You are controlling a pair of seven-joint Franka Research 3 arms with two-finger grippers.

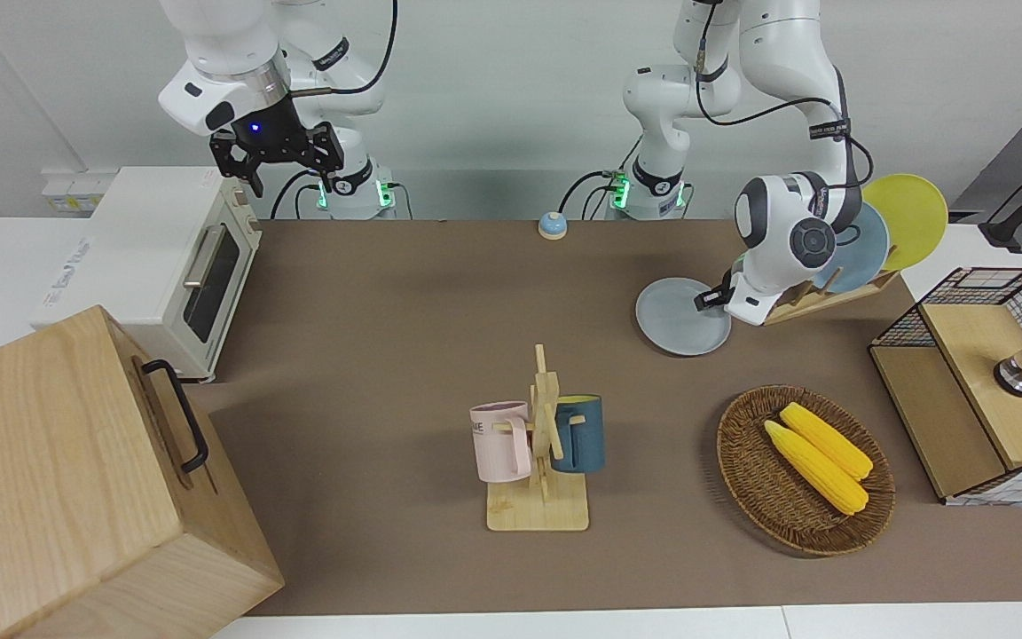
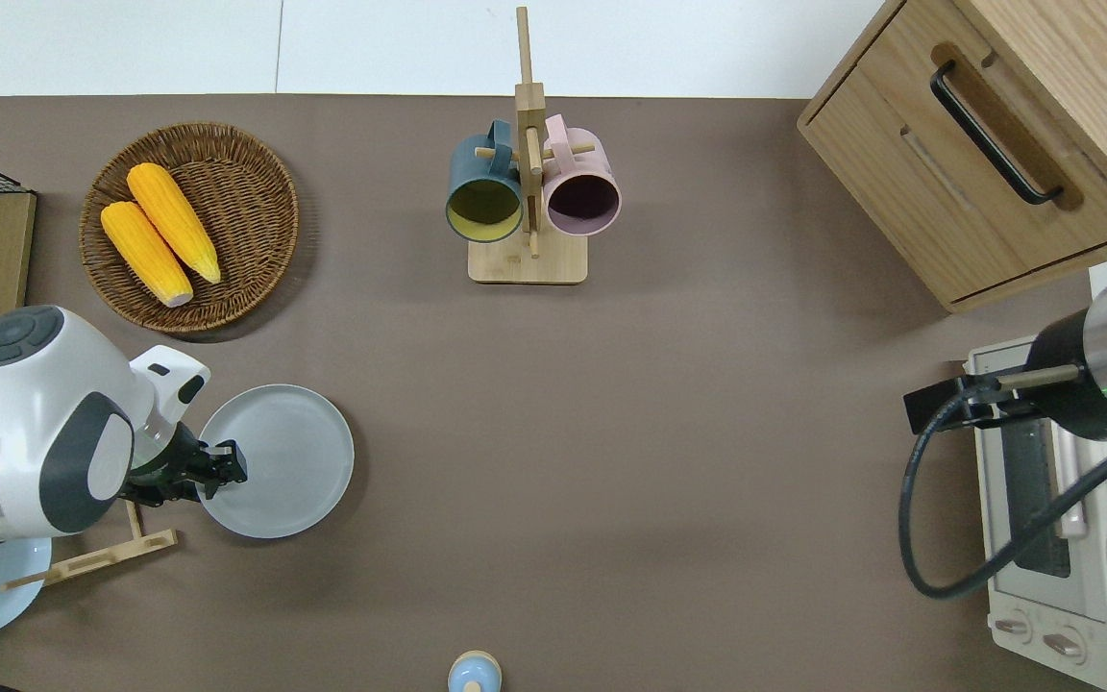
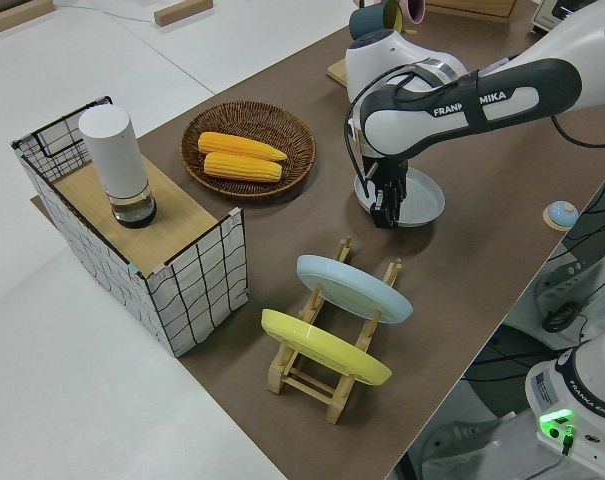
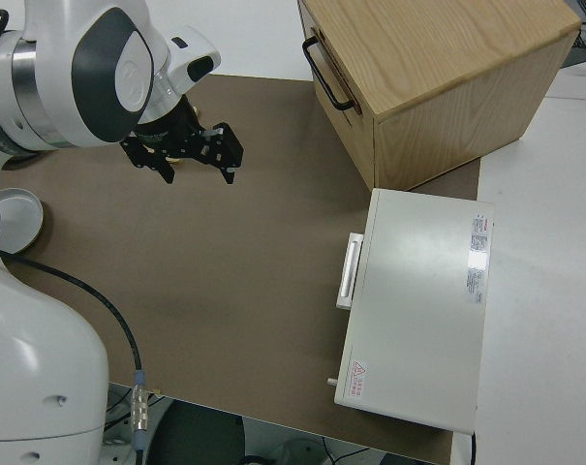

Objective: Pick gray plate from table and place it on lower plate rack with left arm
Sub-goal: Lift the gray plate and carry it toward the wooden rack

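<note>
Still flat on the brown table (image 1: 440, 293): the gray plate (image 2: 280, 459), lying just beside the lower plate rack (image 2: 92, 562) and nearer to the robots than the wicker basket (image 2: 227, 163) holding two corn cobs (image 2: 159, 235). Low at the plate's rim on the rack side, the left gripper (image 2: 219, 465), fingers reaching onto the edge in the overhead view and pointing down at it in the left side view. Closed on the rim or merely set around it: cannot tell from any view. No visible lift, no tilt of the plate off the table.

Judged about a third done: approach finished, grasp made or still to be made. Left to do: raising the plate, swinging it over to the rack and standing it between the pegs.

On the rack already, a bluer plate (image 3: 352, 287) and a yellow plate (image 3: 322, 345), both leaning in the slots away from the gray plate. Free pegs showing at the end closest to the gray plate in the left side view, a likely landing spot.

Parked, with fingers spread apart: the right gripper (image 1: 276, 151). Untouched elsewhere: a wooden peg stand (image 1: 542, 444) with a pink mug (image 1: 500, 441) and a dark blue mug (image 1: 580, 433).
</note>
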